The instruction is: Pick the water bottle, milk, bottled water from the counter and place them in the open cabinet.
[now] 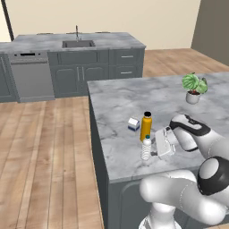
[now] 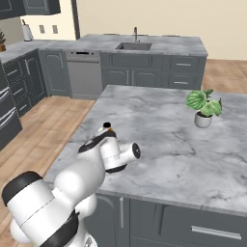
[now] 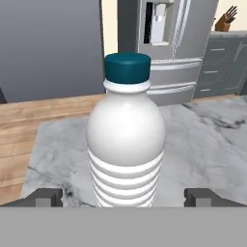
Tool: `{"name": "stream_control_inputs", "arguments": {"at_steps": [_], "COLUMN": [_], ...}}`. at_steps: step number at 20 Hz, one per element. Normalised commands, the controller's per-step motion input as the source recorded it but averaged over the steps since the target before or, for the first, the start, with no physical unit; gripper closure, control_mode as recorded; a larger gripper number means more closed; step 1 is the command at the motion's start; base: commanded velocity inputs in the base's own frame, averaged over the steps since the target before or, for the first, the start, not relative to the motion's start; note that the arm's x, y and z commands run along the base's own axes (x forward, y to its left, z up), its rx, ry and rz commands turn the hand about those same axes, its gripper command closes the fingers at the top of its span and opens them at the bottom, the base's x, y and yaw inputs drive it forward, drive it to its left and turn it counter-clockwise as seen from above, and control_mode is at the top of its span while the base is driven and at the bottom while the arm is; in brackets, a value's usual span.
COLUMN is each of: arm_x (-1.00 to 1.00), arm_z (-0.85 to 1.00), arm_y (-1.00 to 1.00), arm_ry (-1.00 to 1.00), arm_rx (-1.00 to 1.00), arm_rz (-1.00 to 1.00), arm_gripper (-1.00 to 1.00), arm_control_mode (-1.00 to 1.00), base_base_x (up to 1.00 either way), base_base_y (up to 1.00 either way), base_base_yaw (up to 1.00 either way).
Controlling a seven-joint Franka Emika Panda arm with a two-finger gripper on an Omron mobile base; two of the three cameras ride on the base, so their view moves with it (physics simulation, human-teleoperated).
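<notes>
I see my fingers (image 3: pixel 123 197) spread open, the bottled water (image 3: pixel 126 140) upright just ahead of them on the desk (image 3: pixel 207 144).

Table (image 1: pixel 120 103): grey-white veined marble slab over dark grey base, standing on wood floor (image 1: pixel 44 147). Three items upright near the front left edge, clustered: milk (image 1: pixel 133 124), small, farthest back; water bottle (image 1: pixel 146 126), orange with black cap, just beside it; bottled water (image 1: pixel 146 149), white ribbed, teal cap, nearest the edge, in front of the orange one. Potted plant (image 1: pixel 194 87) well apart, toward the far right side.
</notes>
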Motion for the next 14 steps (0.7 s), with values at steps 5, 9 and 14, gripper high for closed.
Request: {"name": "stream_control_inputs", "arguments": {"at_steps": [5, 9, 14], "arm_x": [-0.11, 0.00, 0.00], "arm_z": [-0.03, -0.07, -0.07], "arm_y": [0.14, 0.22, 0.17], "arm_ry": [-0.03, 0.00, 0.00], "arm_rx": [0.00, 0.00, 0.00], "arm_rz": [0.05, 0.05, 0.04], "arm_gripper": [-1.00, -1.00, -1.00], "arm_control_mode": [-1.00, -1.00, -1.00], "base_base_x": [0.00, 0.00, 0.00], "base_base_y": [0.00, 0.00, 0.00], "base_base_yaw": [0.00, 0.00, 0.00]}}
